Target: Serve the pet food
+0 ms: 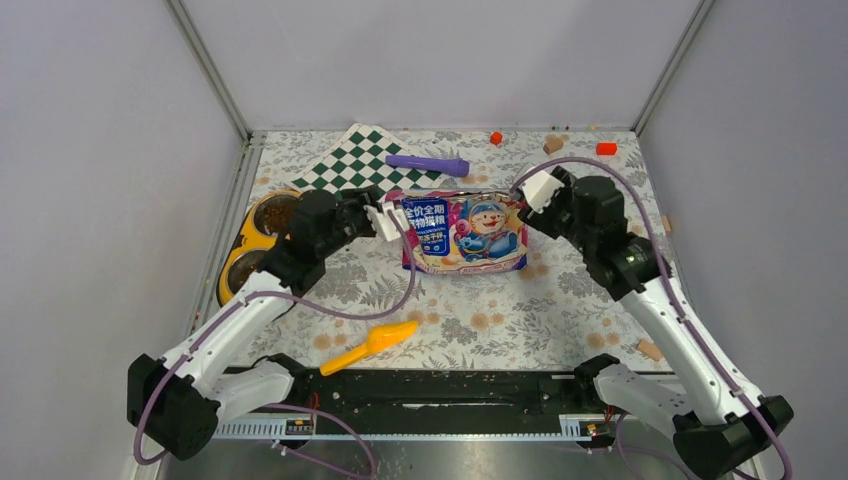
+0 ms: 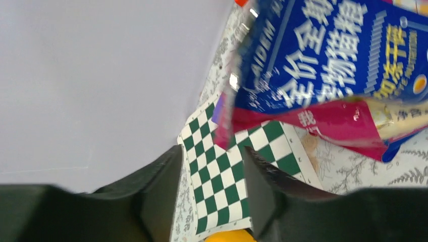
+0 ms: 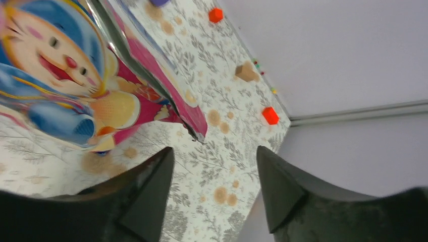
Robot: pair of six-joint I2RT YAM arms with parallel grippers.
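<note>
Counter (image 1: pixel 560 320): floral cloth. Everything you need sits in its left half and middle.
Bag (image 1: pixel 465 235): the pet food bag lies face up in the middle of the counter, toward the far edge, between your two arms. You cannot tell from here whether its mouth is open.
Checkered mat (image 1: pixel 355 160): at the far-left corner, just beyond the bag's left end.
Feeder (image 1: pixel 232 270): the yellow double bowl is against the left edge. Your left arm covers part of the near bowl.
Left fingers (image 2: pixel 156 191): spread, nothing between them. The bag's left end is just ahead of the tips.
Right fingers (image 3: pixel 149 191): spread and empty too. The bag's right corner is just beyond the gap.
Scoop (image 1: pixel 372 345): orange, lying alone near the near edge, well apart from both the bag and the feeder.
Kibble (image 1: pixel 277 213): a dark brown fill shows in the far bowl.
Done, as it looks: at least one bowl seems to hold food, and neither arm is gripping the bag.
Left, as it looks: check the near bowl. If it is short, you need to take hold of the bag or the scoop for that serving.
</note>
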